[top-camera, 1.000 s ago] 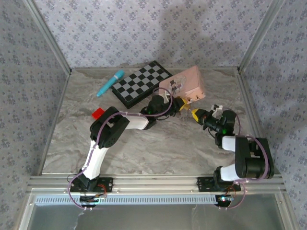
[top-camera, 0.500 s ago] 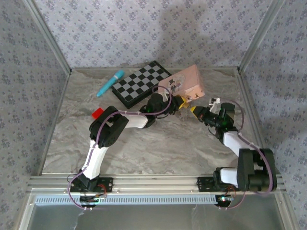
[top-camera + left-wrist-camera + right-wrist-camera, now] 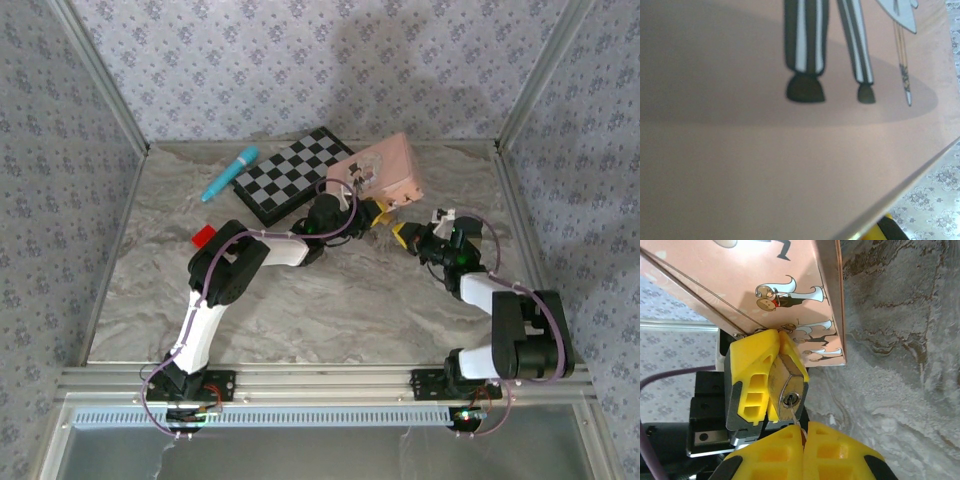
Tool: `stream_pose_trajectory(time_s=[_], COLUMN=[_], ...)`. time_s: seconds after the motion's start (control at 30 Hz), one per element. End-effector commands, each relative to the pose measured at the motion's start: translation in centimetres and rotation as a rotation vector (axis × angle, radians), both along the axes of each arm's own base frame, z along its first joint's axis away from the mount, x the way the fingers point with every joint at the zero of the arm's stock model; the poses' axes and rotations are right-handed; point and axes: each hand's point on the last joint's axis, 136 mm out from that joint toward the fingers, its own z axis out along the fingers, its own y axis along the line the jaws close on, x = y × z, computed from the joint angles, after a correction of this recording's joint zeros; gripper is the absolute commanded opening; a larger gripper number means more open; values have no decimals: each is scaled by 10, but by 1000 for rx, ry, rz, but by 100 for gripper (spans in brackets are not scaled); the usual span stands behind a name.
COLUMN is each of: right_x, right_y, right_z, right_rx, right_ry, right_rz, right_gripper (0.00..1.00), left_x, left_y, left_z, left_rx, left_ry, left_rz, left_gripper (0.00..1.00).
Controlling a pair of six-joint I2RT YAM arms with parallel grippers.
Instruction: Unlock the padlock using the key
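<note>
Moving barely to the left since one second ago, the right gripper (image 3: 405, 236) is now sitting very near the left gripper (image 3: 372, 212) in the top view. The pink tin (image 3: 390, 170) is also lying slightly more toward the upper left than before.

At the left of the table (image 3: 330, 300), the blue pen (image 3: 230, 173) and the red block (image 3: 205, 236) are lying apart from the work. The chessboard (image 3: 295, 175) is resting just left of the tin. At the centre of the frame, the left gripper is reaching to the lower edge of the tin, and its wrist camera is looking at the pink lid from very close.

In the right wrist view, the left gripper's yellow fingers are clamping the padlock (image 3: 787, 382) from both sides. They are holding it just under the tin's edge, at the centre left of that frame, with the keyhole facing the camera. At the bottom of the same frame, the right gripper's fingers are pressing together on the key (image 3: 794, 415), and its thin blade is meeting the keyhole. How deep it is sitting, I cannot tell.

I think the insertion is reaching its end and the turning is coming next. If the blade is not fully in, I think the turn is risking a slip in the fingers
</note>
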Motion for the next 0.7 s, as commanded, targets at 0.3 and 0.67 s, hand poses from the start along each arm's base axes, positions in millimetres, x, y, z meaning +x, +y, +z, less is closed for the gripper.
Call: stream_pose_trajectory(time_s=[0.3,0.67], right_x=[22,26], right_y=[-5,-4], right_z=[31,15], right_rx=[233,269], right_ry=[-46,-35], right_rz=[56,6], right_gripper=[0,0], left_x=[-71,-69], left_y=[-34,-34], left_z=[27,35], left_rx=[-62,-53], left_ry=[-95,-132], left_rz=[-294,-284], left_gripper=[0,0])
